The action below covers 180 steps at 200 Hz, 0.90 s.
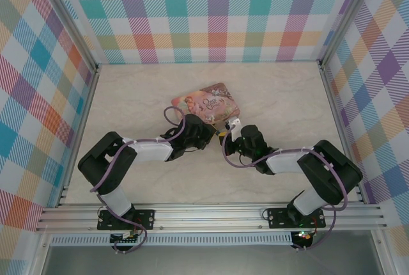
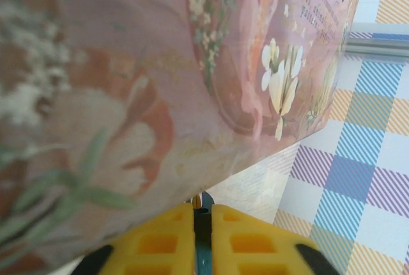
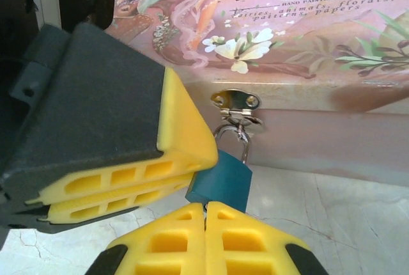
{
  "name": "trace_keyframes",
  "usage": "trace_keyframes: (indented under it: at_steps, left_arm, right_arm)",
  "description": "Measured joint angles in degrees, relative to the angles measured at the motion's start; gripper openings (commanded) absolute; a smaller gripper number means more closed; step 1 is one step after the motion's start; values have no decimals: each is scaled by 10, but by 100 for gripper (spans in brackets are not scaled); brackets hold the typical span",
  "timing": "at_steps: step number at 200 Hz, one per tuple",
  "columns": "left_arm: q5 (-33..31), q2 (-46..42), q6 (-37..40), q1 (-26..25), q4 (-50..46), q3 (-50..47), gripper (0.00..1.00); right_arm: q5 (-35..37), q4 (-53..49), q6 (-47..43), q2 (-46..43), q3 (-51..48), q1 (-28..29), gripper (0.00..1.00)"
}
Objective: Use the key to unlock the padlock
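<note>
The left tool (image 3: pixel 201 169), pads nearly together with only a slim gap, sits against the left side of the blue padlock (image 3: pixel 220 182); whether it actually pinches the body cannot be told. The padlock hangs by its shackle (image 3: pixel 233 137) from the hasp (image 3: pixel 236 101) of the pink tin (image 3: pixel 307 45), just above the right tool (image 3: pixel 206 214), whose pads are pressed flat together under the lock's base. The key is not discernible (if held, it is buried between those pads). The step appears to be key insertion; next comes a fine upward push, then a twist, with the lock steadied.
</note>
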Motion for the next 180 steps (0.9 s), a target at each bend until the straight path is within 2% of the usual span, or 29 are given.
trace_keyframes:
  at_steps: [36, 113, 147, 180]
  left_arm:
    - [6, -19, -4, 2, -25, -5, 35]
    - [4, -37, -5, 7, -53, -16, 42]
    - [-5, -66, 19, 7, -90, -16, 57]
    - [-47, -157, 101, 8, -216, 26, 70]
  right_arm:
    - [1, -1, 7, 19, -1, -5, 0]
    - [-2, 2, 15, 21, -3, -5, 0]
    - [-5, 3, 40, 21, -3, -5, 0]
    - [-9, 9, 71, 21, -7, -6, 0]
